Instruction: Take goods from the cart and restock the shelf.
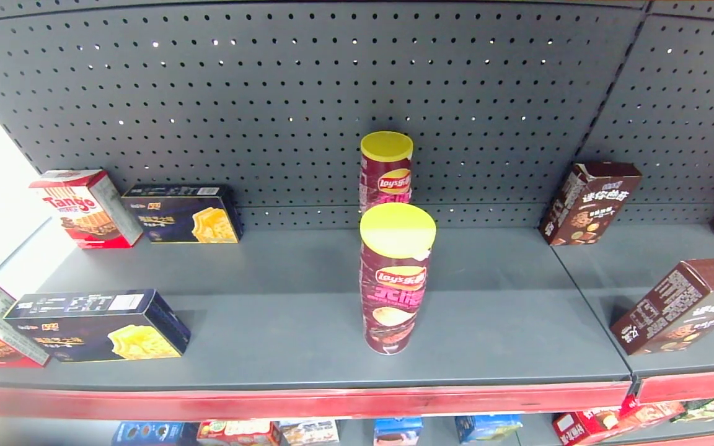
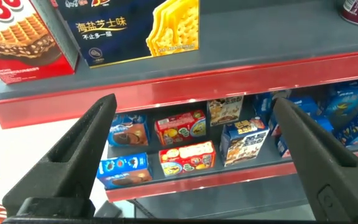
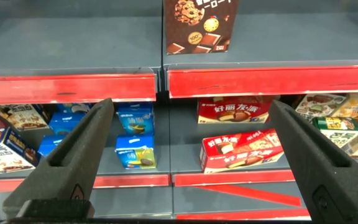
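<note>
Currently, two tall maroon chip cans with yellow lids stand upright on the grey shelf [image 1: 282,310]. The front can [image 1: 396,279] is about midway along, closer to the red front edge, and the second can [image 1: 385,170] is straight behind it against the perforated back panel. Toward the left edge, dark blue cracker boxes [image 1: 100,327] and red wafer boxes [image 1: 84,207] sit one pair at the front corner and one at the back. On the adjoining shelf section to the right are brown cookie boxes [image 1: 685,313]. The left hand [image 2: 194,102] and the right hand [image 3: 191,104] are both spread wide and hold nothing. Each hangs in front of the shelf's red front edge, looking toward the lower shelves. The likely risk is the front can: it is narrow and tall, so a hand or a new item brushing it could topple it, sending it into the second can or rolling off the front edge. A hand rising from below could also catch the red lip.
</note>
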Robot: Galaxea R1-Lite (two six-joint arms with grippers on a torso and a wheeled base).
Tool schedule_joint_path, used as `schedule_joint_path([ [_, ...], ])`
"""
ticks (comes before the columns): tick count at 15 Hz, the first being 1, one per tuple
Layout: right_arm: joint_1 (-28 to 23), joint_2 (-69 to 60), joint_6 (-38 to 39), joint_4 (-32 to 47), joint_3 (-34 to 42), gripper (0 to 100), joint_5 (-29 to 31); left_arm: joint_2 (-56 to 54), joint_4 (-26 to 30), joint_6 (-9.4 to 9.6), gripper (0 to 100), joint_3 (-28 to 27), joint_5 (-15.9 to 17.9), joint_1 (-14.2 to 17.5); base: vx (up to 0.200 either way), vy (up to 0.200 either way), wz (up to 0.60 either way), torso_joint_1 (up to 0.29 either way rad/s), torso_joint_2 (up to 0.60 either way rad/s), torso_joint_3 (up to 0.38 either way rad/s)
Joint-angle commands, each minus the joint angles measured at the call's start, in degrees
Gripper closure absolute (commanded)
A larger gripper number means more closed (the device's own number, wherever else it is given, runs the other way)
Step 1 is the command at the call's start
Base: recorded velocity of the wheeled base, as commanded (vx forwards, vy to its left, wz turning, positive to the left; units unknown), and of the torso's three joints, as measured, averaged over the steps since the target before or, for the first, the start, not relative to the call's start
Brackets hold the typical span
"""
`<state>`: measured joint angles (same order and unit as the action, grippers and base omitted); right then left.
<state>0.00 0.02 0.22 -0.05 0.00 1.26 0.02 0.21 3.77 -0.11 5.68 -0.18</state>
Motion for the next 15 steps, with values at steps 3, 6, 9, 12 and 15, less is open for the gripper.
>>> schedule_joint_path([
  [3,0.00,-0.02,0.04,-0.13,0.00,0,-0.11,-0.02,-0.03,-0.16,0,0.02,-0.32,0.01,0.000,0.000,0.00,0.000,0.00,0.000],
  [6,0.00,-0.02,-0.04,-0.13,0.00,0,-0.11,-0.02,0.06,-0.16,0,0.02,-0.32,0.01,0.000,0.000,0.00,0.000,0.00,0.000],
  [9,0.00,-0.02,-0.04,-0.04,0.00,0,-0.11,-0.02,0.06,-0.16,0,0.02,-0.32,0.01,0.000,0.000,0.00,0.000,0.00,0.000],
  [12,0.00,-0.02,-0.04,-0.13,0.00,0,-0.11,-0.02,0.06,-0.16,0,0.02,-0.32,0.09,0.000,0.000,0.00,0.000,0.00,0.000],
  [15,0.00,-0.02,-0.04,-0.04,0.00,0,-0.11,-0.02,0.06,-0.16,0,0.02,-0.32,0.01,0.000,0.000,0.00,0.000,0.00,0.000],
])
